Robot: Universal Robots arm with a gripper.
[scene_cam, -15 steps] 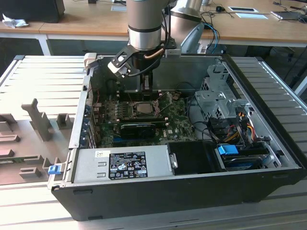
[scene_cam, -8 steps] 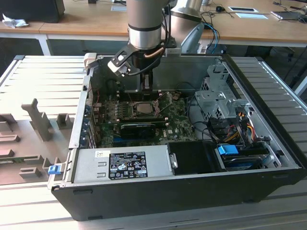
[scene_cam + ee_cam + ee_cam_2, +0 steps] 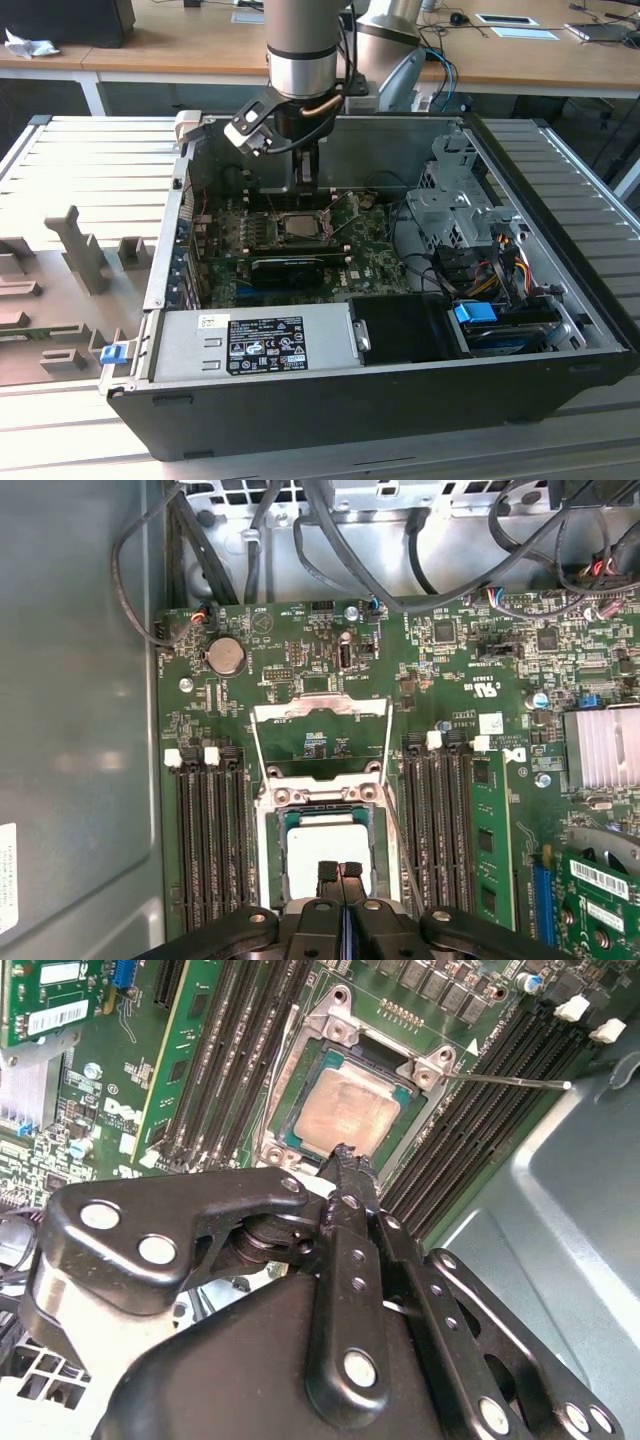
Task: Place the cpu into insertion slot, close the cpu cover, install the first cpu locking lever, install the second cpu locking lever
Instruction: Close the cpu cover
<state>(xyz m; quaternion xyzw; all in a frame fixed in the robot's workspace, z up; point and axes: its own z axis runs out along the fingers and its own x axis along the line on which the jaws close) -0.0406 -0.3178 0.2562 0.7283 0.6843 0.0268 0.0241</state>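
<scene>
The cpu (image 3: pixel 325 842) lies flat in the insertion slot (image 3: pixel 268 825), its pale metal face up; it also shows in the second wrist view as the cpu (image 3: pixel 345 1110) inside the slot's silvery rim (image 3: pixel 420 1068). The cpu cover (image 3: pixel 320 710) is swung open, standing back from the slot, with green board visible through its window. My gripper (image 3: pixel 340 870) is shut, its black fingertips pressed together right over the cpu's near edge, and nothing shows between them. It is the same gripper (image 3: pixel 347 1155) in the other wrist view. A thin locking lever (image 3: pixel 510 1082) sticks out sideways. In the exterior view my gripper (image 3: pixel 305 188) hangs just above the slot (image 3: pixel 300 225).
Black memory slots (image 3: pixel 210 840) flank the socket on both sides. A long black card (image 3: pixel 290 265) lies in front of the socket, with the power supply (image 3: pixel 260 345) nearer still. Cables (image 3: pixel 330 540) and the case wall (image 3: pixel 70 730) border the board. A finned heat sink (image 3: pixel 602 745) sits to one side.
</scene>
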